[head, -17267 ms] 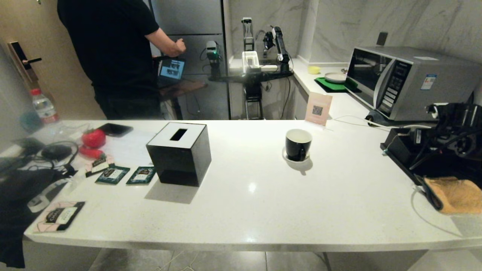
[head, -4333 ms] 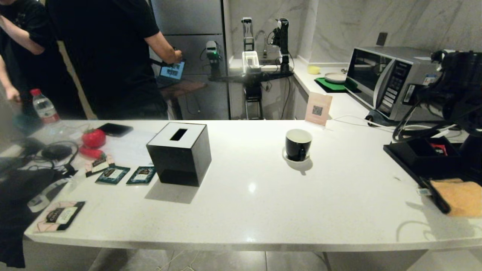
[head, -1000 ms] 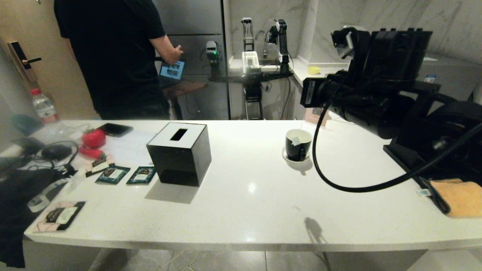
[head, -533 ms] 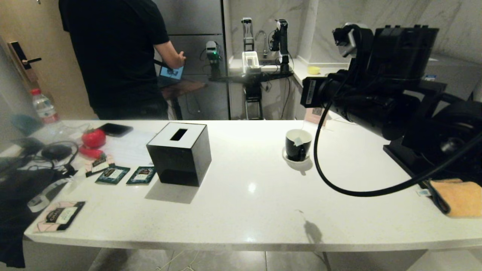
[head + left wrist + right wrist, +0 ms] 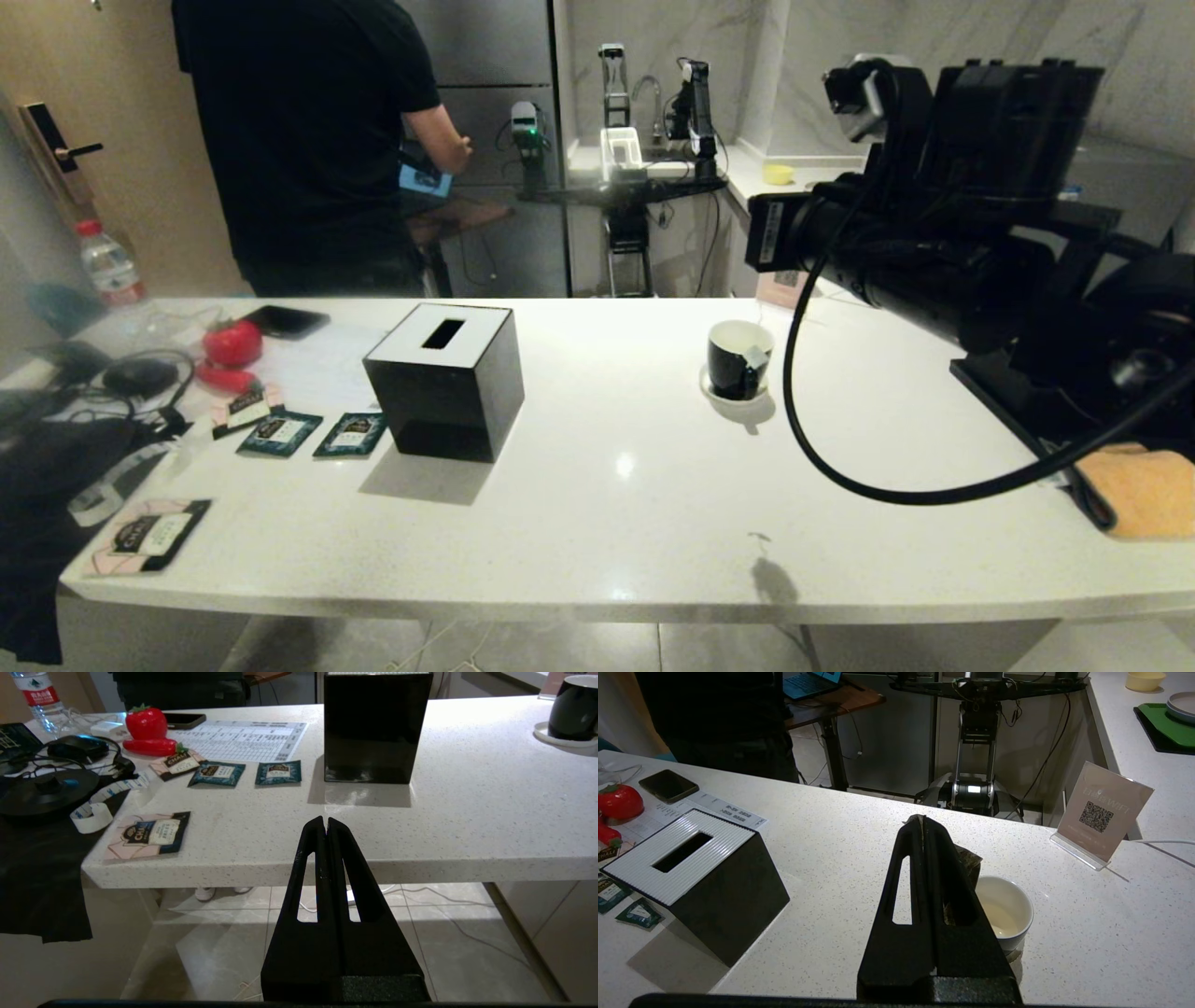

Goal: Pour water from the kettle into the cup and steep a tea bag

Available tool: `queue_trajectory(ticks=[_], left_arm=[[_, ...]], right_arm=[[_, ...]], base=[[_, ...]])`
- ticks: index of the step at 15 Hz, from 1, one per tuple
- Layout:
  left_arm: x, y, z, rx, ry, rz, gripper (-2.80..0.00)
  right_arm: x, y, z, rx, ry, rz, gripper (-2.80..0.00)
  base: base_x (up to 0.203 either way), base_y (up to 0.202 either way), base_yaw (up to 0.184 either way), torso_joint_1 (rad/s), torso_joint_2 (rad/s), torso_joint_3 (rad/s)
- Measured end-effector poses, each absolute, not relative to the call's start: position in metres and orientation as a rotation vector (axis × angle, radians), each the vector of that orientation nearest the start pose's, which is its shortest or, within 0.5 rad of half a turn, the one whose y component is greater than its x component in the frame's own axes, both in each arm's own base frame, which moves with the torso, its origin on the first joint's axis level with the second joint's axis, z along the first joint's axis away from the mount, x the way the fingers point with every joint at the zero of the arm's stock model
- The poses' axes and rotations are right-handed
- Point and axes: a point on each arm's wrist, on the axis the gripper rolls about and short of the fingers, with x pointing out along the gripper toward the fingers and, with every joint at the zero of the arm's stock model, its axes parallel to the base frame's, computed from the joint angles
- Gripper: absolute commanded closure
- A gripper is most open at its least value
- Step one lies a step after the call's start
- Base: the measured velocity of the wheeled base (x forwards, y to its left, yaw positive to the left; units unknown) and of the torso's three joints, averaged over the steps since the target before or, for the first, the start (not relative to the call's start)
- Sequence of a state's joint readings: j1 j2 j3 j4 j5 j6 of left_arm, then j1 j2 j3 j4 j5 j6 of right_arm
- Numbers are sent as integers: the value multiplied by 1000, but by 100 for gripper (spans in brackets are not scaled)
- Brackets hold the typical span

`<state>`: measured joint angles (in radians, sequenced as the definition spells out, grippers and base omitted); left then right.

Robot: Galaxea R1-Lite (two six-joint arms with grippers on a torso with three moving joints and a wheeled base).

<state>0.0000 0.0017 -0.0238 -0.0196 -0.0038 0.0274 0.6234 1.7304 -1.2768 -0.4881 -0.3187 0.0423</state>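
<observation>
Pinching the tea bag (image 5: 966,863) between closed jaws, my right gripper (image 5: 923,820) hangs just above the cup (image 5: 1003,914), which sits on its saucer a little right of the counter's (image 5: 607,485) middle. The bag looks light, limp and likely to swing, so gripping its top or string seems best. My right arm reaches in from the right; my left gripper (image 5: 325,820) waits pressed together off the near edge.
</observation>
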Motion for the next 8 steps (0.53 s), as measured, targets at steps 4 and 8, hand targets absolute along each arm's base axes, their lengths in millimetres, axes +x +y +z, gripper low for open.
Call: queue_trajectory(ticks=[4, 8], left_arm=[[-25, 0, 82, 6, 5, -16, 0], [-26, 0, 79, 0, 38, -12, 0]], right_arm=[[278, 191, 293, 61, -30, 306, 0], [277, 191, 294, 62, -32, 306, 0]], base=[[0, 0, 0, 0, 0, 0], [0, 0, 0, 0, 0, 0]])
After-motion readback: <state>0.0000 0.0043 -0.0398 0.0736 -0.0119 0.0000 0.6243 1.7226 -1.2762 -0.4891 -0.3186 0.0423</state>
